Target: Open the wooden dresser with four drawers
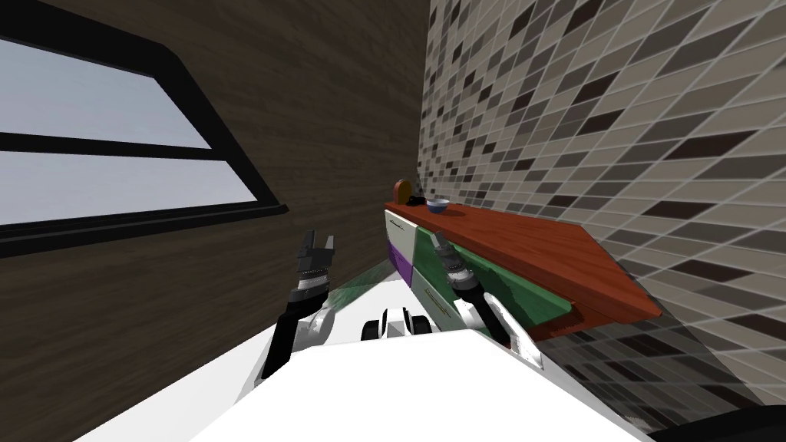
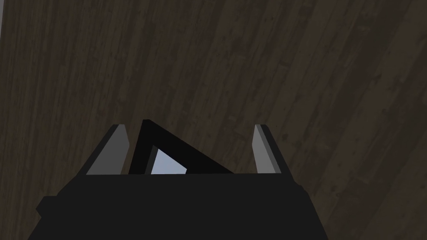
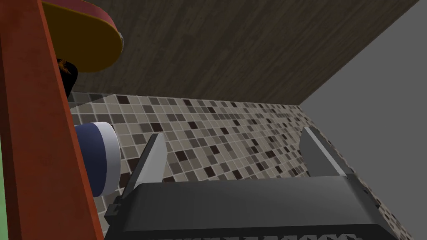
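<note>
**A:** The mosaic wall of small grey, beige and dark rectangular tiles [image 1: 614, 115] is running along my right. It's meeting the dark, rough-grained plank wall [image 1: 338, 115] in the far corner.

**B:** And the wide black-framed window with pale grey panes [image 1: 115, 153] is showing on the planks to the left.

**A:** Right. The low dresser with a glossy reddish-brown wooden top [image 1: 530, 245] is standing flush against the tiles, on my right and just ahead. Its flat drawer fronts are looking painted, with no grain: a white front [image 1: 399, 225] over a purple front [image 1: 399, 265] at the far end, and a green front [image 1: 503, 284] nearer.

**B:** And the arms?

**A:** The right gripper [image 1: 439, 239] is hovering at the green front, just under the top's overhanging edge. I cannot tell whether it is touching. Its thin blade fingers [image 3: 155, 160] are standing spread, gripping nothing. The left gripper [image 1: 321, 238] is hanging well apart from the dresser and pointing at the planks, its fingers [image 2: 114, 150] spread wide too.

**B:** Anything sitting on top?

**A:** At the far end a small round blue-and-white bowl [image 1: 437, 205] is sitting. Beside it are a small black object [image 1: 416, 201], too small to make out, and an upright brown disc with a reddish edge [image 1: 401, 190].
</note>
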